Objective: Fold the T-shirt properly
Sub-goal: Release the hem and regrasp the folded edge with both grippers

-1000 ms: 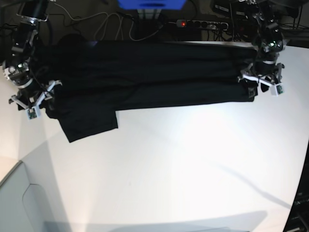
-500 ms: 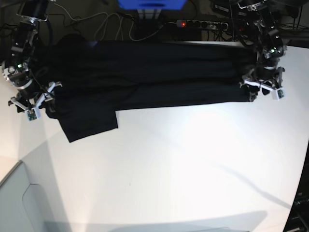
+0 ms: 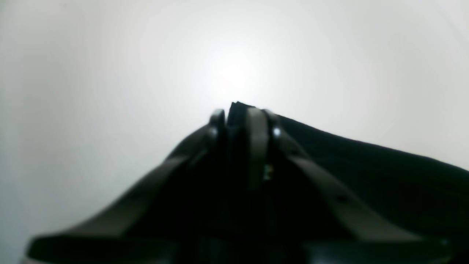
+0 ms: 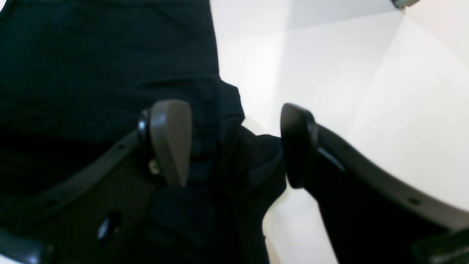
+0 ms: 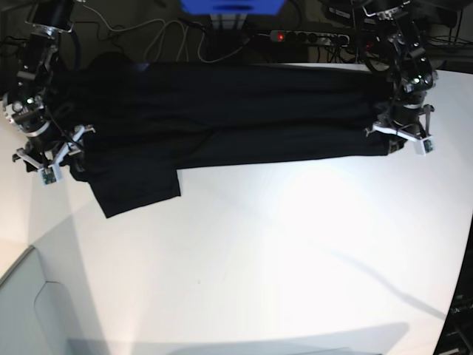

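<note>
The black T-shirt [image 5: 222, 118] lies stretched along the back of the white table [image 5: 295, 244], plain side up, with one sleeve [image 5: 137, 188] jutting toward the front at the left. My left gripper [image 5: 399, 142] is at the shirt's right end. In the left wrist view it [image 3: 238, 113] is shut on a black cloth edge [image 3: 366, 172]. My right gripper [image 5: 60, 159] is at the shirt's left end. In the right wrist view it [image 4: 234, 146] is open, with its fingers [image 4: 170, 143] on either side of a bunched fold of the shirt [image 4: 91, 55].
A power strip [image 5: 310, 35], cables and a blue object [image 5: 230, 6] lie behind the table's back edge. A grey panel [image 5: 29, 310] sits at the lower left. The table's right edge runs close to the left arm.
My left gripper has closed at the shirt's right end. The right arm and the shirt have barely moved.
</note>
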Robot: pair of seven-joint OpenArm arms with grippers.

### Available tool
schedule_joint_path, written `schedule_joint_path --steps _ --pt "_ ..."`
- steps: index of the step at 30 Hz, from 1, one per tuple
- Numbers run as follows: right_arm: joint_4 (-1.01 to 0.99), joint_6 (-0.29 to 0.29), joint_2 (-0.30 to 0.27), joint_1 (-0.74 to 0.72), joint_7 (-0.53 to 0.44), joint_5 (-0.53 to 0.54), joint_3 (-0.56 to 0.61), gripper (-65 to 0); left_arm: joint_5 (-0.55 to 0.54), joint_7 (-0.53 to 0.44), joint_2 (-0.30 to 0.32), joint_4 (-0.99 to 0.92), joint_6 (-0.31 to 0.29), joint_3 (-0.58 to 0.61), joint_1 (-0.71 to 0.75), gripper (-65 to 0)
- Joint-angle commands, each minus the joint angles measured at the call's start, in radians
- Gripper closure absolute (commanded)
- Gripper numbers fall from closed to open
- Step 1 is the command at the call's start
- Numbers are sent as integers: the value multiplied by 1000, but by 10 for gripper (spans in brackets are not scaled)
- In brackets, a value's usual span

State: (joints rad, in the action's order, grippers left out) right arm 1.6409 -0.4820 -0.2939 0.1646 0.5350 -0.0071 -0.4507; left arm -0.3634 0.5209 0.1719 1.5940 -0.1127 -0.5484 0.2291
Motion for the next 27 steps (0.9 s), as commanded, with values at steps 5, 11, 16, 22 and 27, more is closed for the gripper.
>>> schedule_joint_path --steps 5,11,16,22,27 --pt "22 -21 -17 -10 -22 6 -7 -374 -9 -11 15 16 -2 -3 -7 0" --pt "40 -21 -17 -10 -22 6 -9 -378 -10 -11 15 93 -2 -6 19 0" --pt "98 -21 -15 -9 -22 6 -10 -379 -13 -11 7 187 0 -9 54 0" --pt "123 -21 -15 -17 -10 6 -6 -379 -19 -11 2 202 -5 -43 66 0" --pt "103 -21 -14 -93 145 6 -1 -379 -19 -11 2 200 -6 -60 68 0"
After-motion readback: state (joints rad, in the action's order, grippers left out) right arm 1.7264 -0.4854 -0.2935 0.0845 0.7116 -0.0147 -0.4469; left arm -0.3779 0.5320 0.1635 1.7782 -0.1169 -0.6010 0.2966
